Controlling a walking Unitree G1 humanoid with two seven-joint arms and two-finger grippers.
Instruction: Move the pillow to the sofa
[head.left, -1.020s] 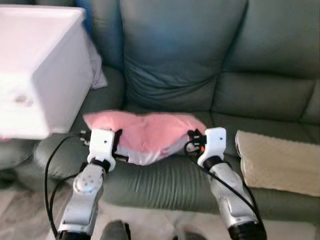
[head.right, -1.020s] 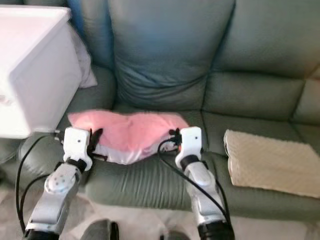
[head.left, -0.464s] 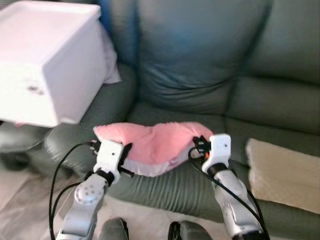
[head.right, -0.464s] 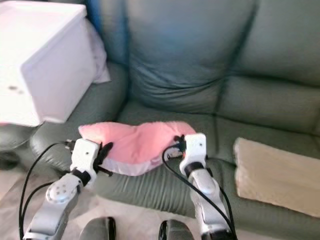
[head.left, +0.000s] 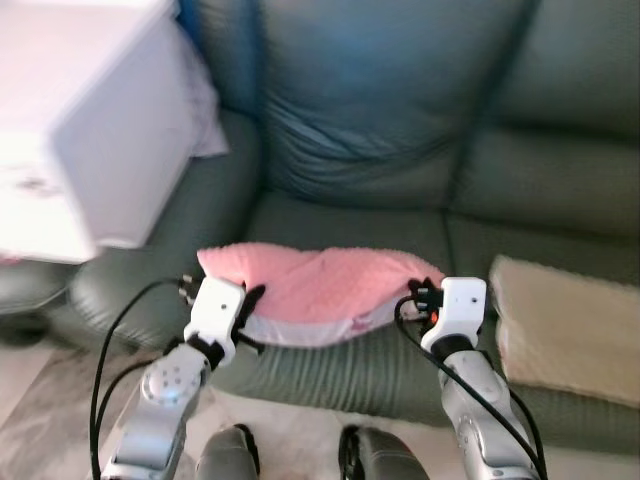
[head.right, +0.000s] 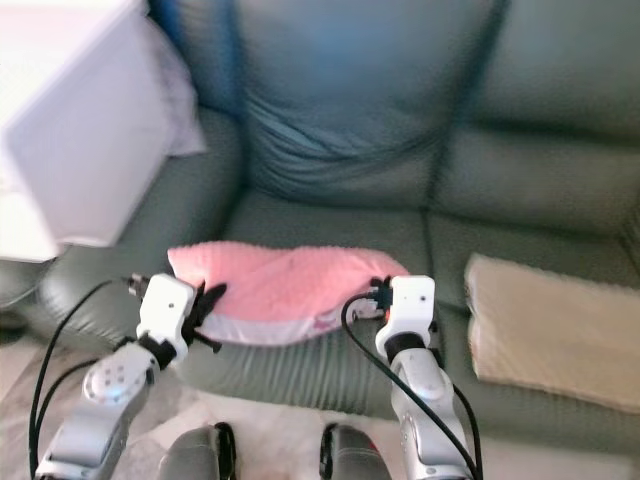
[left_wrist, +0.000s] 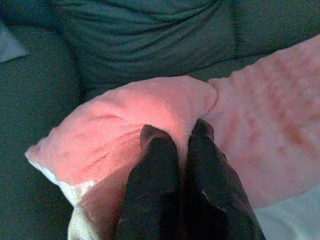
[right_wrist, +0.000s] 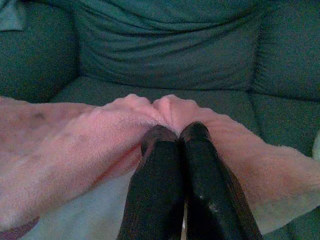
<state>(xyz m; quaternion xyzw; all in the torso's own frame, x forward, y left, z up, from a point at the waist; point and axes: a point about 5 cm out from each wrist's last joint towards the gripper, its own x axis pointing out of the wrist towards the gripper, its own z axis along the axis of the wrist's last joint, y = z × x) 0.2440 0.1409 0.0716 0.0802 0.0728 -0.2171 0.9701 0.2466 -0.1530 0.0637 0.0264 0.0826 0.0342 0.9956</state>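
Nearest, the robot's two feet (head.left: 290, 458) stand on pale floor (head.left: 290, 425) at the foot of the sofa (head.left: 400, 150). Just beyond, the left gripper (head.left: 250, 305) pinches the left end of the pink pillow (head.left: 315, 285), its two black fingers (left_wrist: 155, 190) pressed together with a fold of fabric between them. The right gripper (head.left: 420, 298) pinches the right end the same way, fingers (right_wrist: 200, 185) closed tight on the plush. The pillow (pink on top, white along its near edge) stretches between them over the front of the green seat cushion. To the right lies a beige mat (head.left: 565, 325) on the seat. Farther left stands a white box (head.left: 80, 130).
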